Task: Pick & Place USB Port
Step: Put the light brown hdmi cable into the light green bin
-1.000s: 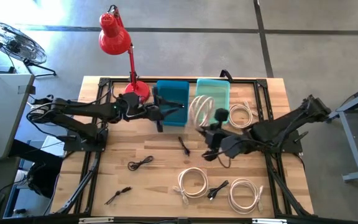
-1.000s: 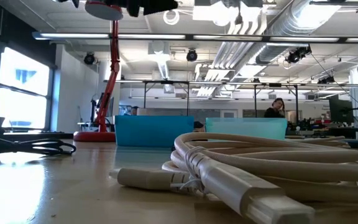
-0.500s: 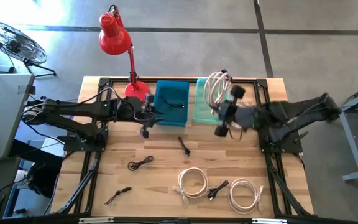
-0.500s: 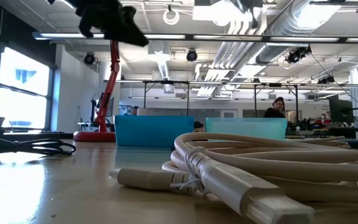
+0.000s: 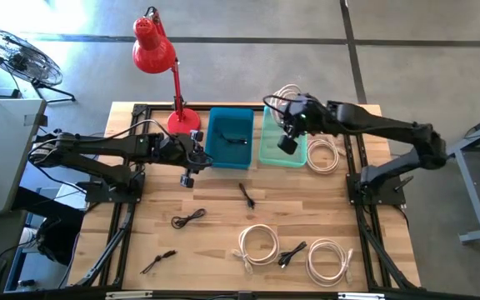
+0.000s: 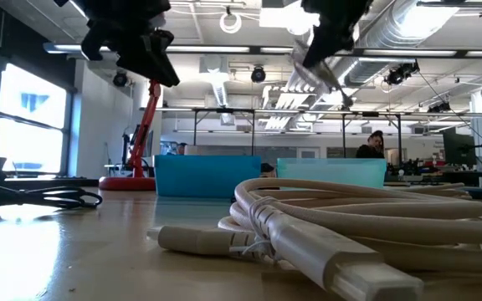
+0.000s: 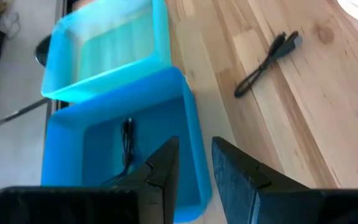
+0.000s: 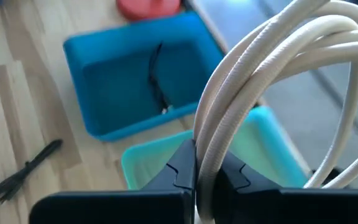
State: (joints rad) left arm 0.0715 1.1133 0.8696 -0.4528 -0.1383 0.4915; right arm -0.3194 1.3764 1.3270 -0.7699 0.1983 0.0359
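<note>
My right gripper (image 5: 293, 125) hangs above the teal bin (image 5: 283, 148), shut on a coiled white USB cable (image 5: 287, 93) that sticks out past the bin's far rim. In the low view the cable (image 6: 318, 75) hangs high under that gripper. My left gripper (image 7: 196, 149) is open a little, with nothing between its fingers. It hovers at the left near corner of the blue bin (image 5: 230, 137), tipped downward. A black cable (image 7: 127, 140) lies on the blue bin's floor. My right gripper pinches several strands of the coil together (image 8: 207, 149) between its two fingers, at one side of the loop. The fingers lie across the strands and slant downward. The rest of the loop (image 8: 303, 68) stands out beyond the fingertips, lifted clear above the teal bin.
Another white coil (image 5: 323, 156) lies right of the teal bin. Loose black cables (image 5: 247, 196) (image 5: 188, 219) (image 5: 158, 261) and two white coils (image 5: 259, 246) (image 5: 330, 258) lie on the near half. A red lamp (image 5: 177, 117) stands left of the bins.
My right gripper has swung from the table's middle toward the far edge, carrying the white coil, and has turned; it is now over the teal bin. My left gripper has drawn back from over the blue bin toward the table's left and tipped downward.
</note>
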